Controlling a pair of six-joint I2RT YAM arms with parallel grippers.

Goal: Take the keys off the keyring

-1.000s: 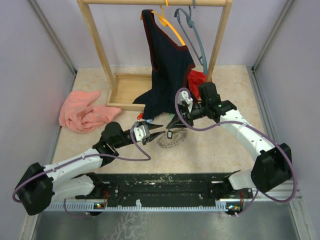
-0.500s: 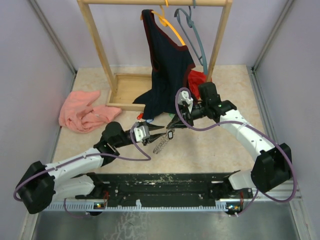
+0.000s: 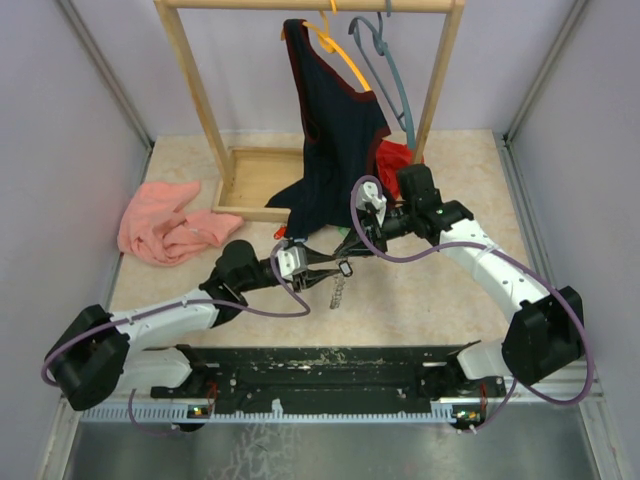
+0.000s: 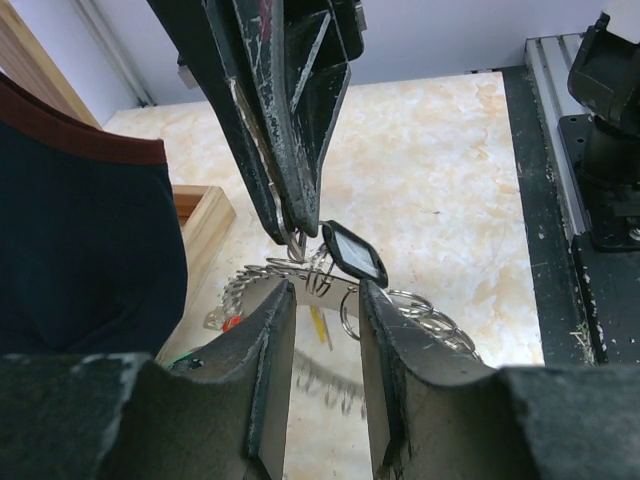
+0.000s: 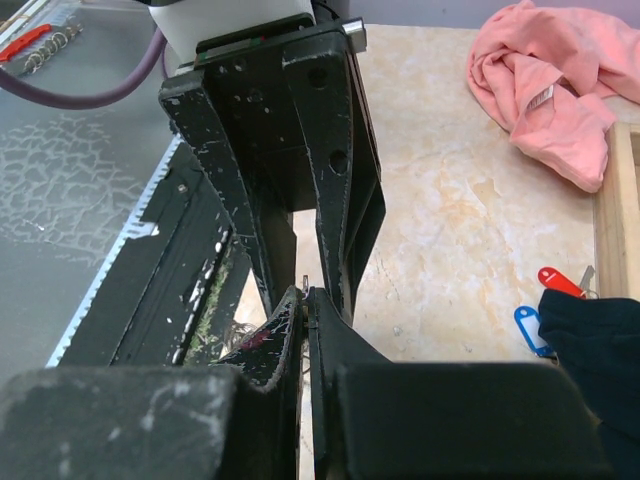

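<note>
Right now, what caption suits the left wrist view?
The right gripper pinches the lifted keyring from above, a black-framed key tag dangling beside it, while the open left gripper sits close to it.

The table (image 3: 440,300) has a beige, marbled top. A wooden rack's base (image 3: 255,180), a shallow open frame, stands on it towards the back. To the left of the base, just beside its front corner, a pink cloth (image 3: 165,225) lies crumpled. The hem of a dark garment (image 3: 315,190) drapes over the right part of the base and onto the tabletop in front of it. A red cloth (image 3: 395,158) lies bunched at the base's right end. Just in front of the base, at the garment's hem, lie a red-tagged key (image 5: 560,281) and a blue-tagged key (image 5: 530,328), close together. Well in front of the base, a black plate (image 3: 320,375) runs along the near edge.
</note>
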